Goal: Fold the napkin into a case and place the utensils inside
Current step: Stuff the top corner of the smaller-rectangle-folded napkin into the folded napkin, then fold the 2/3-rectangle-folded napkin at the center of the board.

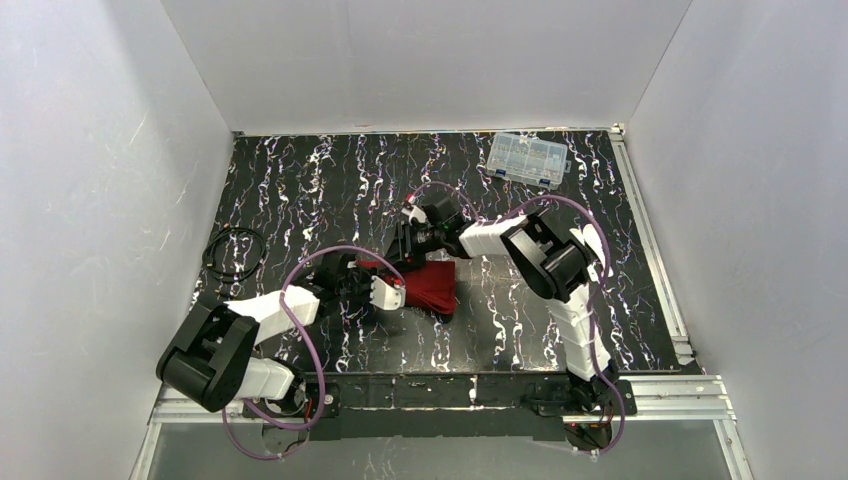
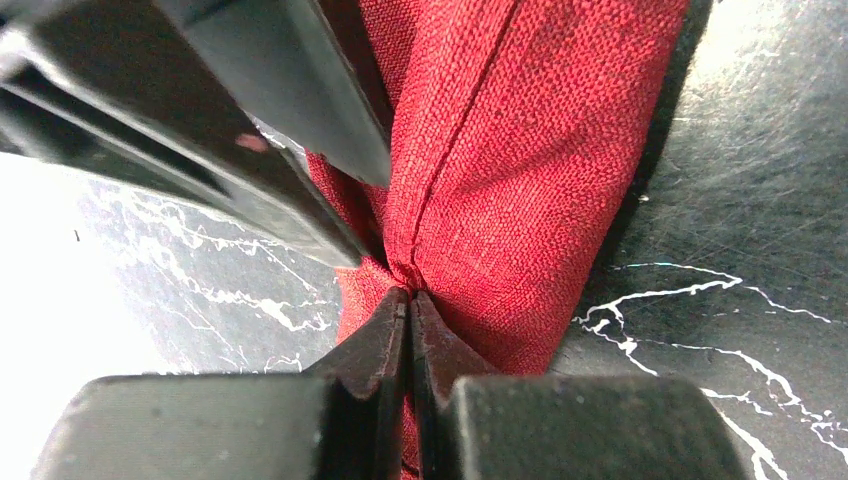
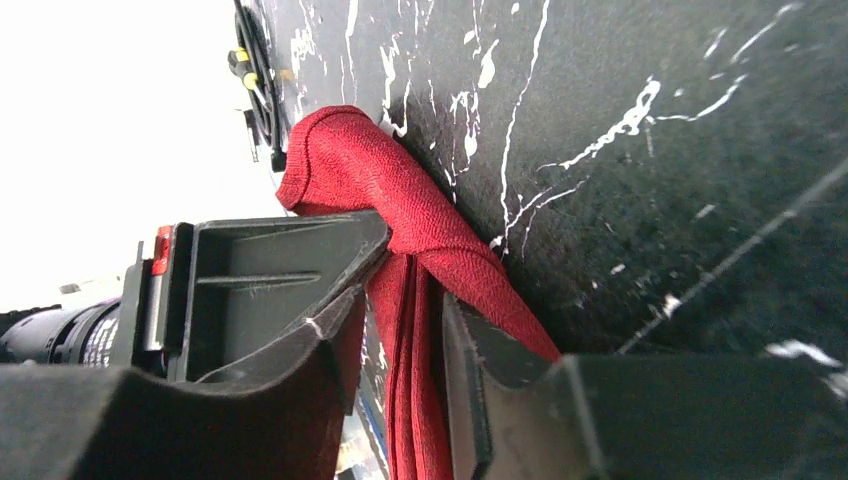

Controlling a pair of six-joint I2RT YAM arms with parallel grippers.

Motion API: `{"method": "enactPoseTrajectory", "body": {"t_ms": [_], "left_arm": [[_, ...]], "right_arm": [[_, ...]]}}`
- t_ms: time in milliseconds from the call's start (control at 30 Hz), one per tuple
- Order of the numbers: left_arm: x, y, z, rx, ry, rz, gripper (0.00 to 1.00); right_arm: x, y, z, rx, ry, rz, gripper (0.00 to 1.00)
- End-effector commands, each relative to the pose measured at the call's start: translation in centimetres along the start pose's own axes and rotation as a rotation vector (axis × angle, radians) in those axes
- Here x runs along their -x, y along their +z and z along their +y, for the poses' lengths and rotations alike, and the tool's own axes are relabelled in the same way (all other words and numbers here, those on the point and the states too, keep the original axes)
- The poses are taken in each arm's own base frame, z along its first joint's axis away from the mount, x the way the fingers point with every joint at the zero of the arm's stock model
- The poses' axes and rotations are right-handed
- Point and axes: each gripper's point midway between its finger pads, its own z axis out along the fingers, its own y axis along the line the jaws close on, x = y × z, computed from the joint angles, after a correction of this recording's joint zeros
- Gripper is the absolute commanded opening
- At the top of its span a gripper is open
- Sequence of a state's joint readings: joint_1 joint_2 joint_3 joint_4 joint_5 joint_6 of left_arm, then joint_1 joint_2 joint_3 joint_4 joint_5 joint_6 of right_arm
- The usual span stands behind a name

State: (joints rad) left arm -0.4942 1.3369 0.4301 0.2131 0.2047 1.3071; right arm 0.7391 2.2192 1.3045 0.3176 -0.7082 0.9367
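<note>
Since the deep red matte cloth napkin lies bunched on the black white-veined table between left gripper and right gripper, judge it light, limp, grippy: take it at a folded edge; the clear plastic compartment box shows no readable label. Left wrist: your left gripper is fully closed, pinching the napkin at a gathered seam. Right wrist: right gripper stands part-open, loosely straddling the hanging napkin folds; no writing visible.

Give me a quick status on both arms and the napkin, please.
Left gripper shut on the napkin. Right gripper jaws parted around its fold. Utensils partly in view.
</note>
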Motion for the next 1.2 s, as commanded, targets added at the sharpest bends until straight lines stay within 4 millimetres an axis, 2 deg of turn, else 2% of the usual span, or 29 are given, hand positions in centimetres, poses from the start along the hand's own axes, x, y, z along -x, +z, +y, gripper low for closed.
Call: {"method": "enactPoseTrajectory", "body": {"t_ms": [0,133,233,300,367,433,467,567,700,833,933,1067,1167], "left_arm": [[-0.1,0.1,-5.5,-0.189,-0.016,-0.019,0.0],[0.0,0.0,-5.8,-0.223,-0.006,-0.025,0.0],[0.1,-0.1,-6.0,-0.228,0.002,-0.032,0.0],[0.1,-0.1,-6.1,-0.236,0.001,-0.032,0.0],[0.2,-0.2,-6.1,-0.237,0.001,-0.034,0.0],[0.2,-0.2,-6.1,-0.236,0.005,-0.037,0.0],[0.2,-0.2,-6.1,-0.234,0.004,-0.037,0.0],[0.3,-0.2,-6.2,-0.23,0.004,-0.041,0.0],[0.3,-0.2,-6.2,-0.221,0.004,-0.045,0.0],[0.3,-0.1,-6.1,-0.217,-0.004,-0.045,0.0],[0.3,-0.1,-6.2,-0.215,-0.006,-0.047,0.0],[0.3,-0.1,-6.1,-0.212,-0.007,-0.046,0.0],[0.3,-0.1,-6.0,-0.209,-0.008,-0.043,0.0]], "right_arm": [[2.2,-2.9,2.7,0.007,-0.113,-0.033,0.46],[3.9,-6.7,2.7,-0.025,-0.128,-0.098,0.52],[5.0,-11.0,2.8,-0.056,-0.16,-0.189,0.64],[5.4,-14.3,3.4,-0.138,-0.292,-0.27,0.73],[4.5,-16.9,3.0,-0.276,-0.465,-0.315,0.8],[3.4,-18.8,3.2,-0.352,-0.672,-0.361,0.98],[2.1,-19.3,2.4,-0.388,-0.797,-0.339,0.98],[-0.7,-20.4,2.7,-0.414,-1.05,-0.292,0.99],[-3.3,-21.1,2.0,-0.42,-1.15,-0.209,0.99],[-5.7,-20.1,2.2,-0.412,-1.303,-0.177,0.99],[-7.6,-18.7,1.5,-0.399,-1.389,-0.081,0.99],[-9.8,-16.0,2.0,-0.379,-1.508,-0.018,0.99],[-11.2,-14.5,0.8,-0.402,-1.569,0.031,0.99]]}}
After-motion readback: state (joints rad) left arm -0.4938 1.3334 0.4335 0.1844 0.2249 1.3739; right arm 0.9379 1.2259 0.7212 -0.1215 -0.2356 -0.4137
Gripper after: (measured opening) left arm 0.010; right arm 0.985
